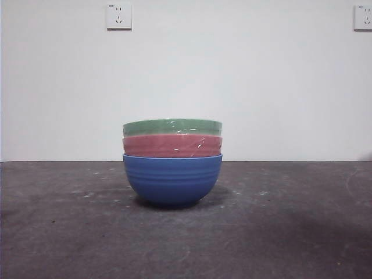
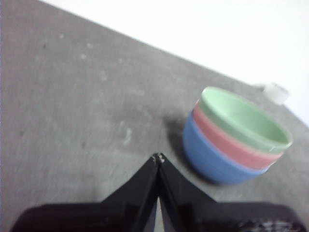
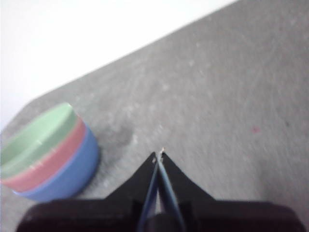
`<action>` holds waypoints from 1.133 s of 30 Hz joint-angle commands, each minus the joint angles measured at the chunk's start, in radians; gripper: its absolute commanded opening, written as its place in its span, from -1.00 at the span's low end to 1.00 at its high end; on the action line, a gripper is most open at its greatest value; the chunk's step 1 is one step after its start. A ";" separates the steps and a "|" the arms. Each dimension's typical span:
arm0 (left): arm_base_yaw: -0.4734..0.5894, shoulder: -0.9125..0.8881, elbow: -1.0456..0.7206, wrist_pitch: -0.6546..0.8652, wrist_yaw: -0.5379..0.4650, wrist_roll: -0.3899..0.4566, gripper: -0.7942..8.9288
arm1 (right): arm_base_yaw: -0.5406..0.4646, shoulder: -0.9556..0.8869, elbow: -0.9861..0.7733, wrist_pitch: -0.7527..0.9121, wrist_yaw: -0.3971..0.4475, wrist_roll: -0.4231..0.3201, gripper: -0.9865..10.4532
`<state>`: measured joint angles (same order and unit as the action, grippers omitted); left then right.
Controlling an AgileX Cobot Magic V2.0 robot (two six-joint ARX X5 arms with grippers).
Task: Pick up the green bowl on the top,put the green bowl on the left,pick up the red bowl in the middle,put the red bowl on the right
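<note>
At the middle of the surface [image 1: 58, 232], green bowl [image 1: 172, 126] nests tight in red bowl [image 1: 172, 145]; left gripper [image 2: 158, 157] and right gripper [image 3: 159, 153], both closed and empty, risk lifting both together.

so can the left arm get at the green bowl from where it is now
Probably yes. The green bowl sits on top of the stack, nested in the red bowl, its rim bare with nothing above it. The left gripper hangs off to the side over bare table, jaws shut, so it must open first.

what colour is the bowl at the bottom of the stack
Blue, with faint horizontal ribbed rings on the blue bowl; the front view shows it best.
</note>
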<state>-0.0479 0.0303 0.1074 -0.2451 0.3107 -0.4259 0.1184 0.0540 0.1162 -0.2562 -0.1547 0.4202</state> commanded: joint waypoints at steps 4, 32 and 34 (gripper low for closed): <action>0.003 0.115 0.145 -0.034 0.005 -0.014 -0.85 | 0.000 0.111 0.138 0.004 0.000 0.008 -0.84; -0.069 0.924 0.891 -0.465 0.249 0.553 -0.81 | 0.002 0.836 0.873 -0.461 -0.177 -0.551 -0.77; -0.108 0.938 0.894 -0.460 0.245 0.561 -0.44 | 0.005 0.853 0.873 -0.461 -0.188 -0.549 -0.49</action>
<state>-0.1501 0.9680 0.9993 -0.7059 0.5529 0.1055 0.1211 0.9066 0.9867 -0.7181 -0.3382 -0.1169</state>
